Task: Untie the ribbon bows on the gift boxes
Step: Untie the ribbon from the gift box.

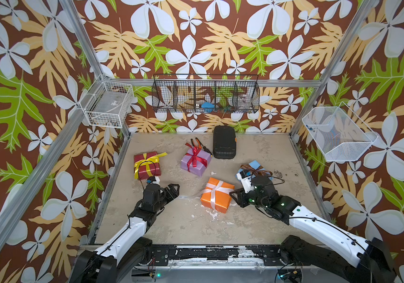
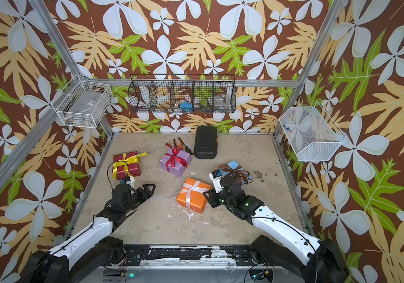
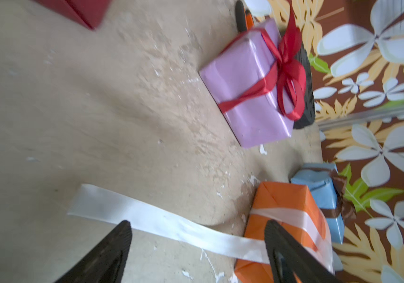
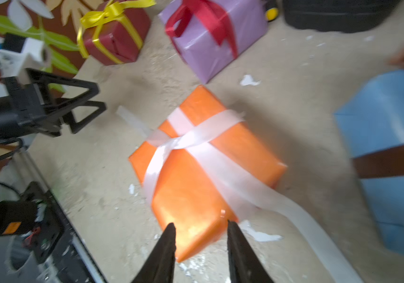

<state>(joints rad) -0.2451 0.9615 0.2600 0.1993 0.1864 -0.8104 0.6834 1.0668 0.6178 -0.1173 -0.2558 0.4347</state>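
The orange gift box [image 1: 216, 198] lies front centre. Its white ribbon [image 4: 183, 139] is crossed flat on top with no loops. One tail [image 3: 147, 218] trails across the table toward my left gripper [image 1: 174, 190], whose jaws stand wide open just short of it, holding nothing. My right gripper [image 4: 201, 225] is open at the box's right corner, gripping nothing; a long tail [image 4: 306, 220] runs past it. The lilac box [image 1: 196, 162] keeps its red bow [image 3: 290, 73]. The dark red box [image 1: 147, 166] has a yellow bow [image 4: 107, 14]. The light blue box [image 1: 253, 165], with a brown bow [image 1: 257, 171], sits behind my right wrist.
A black ribbed case [image 1: 224, 145] and orange-handled pliers [image 1: 197, 143] lie at the back of the table. Wire baskets [image 1: 205, 94] hang on the walls. Aluminium frame rails [image 1: 112, 186] edge the table on both sides. White paint flecks dot the beige surface.
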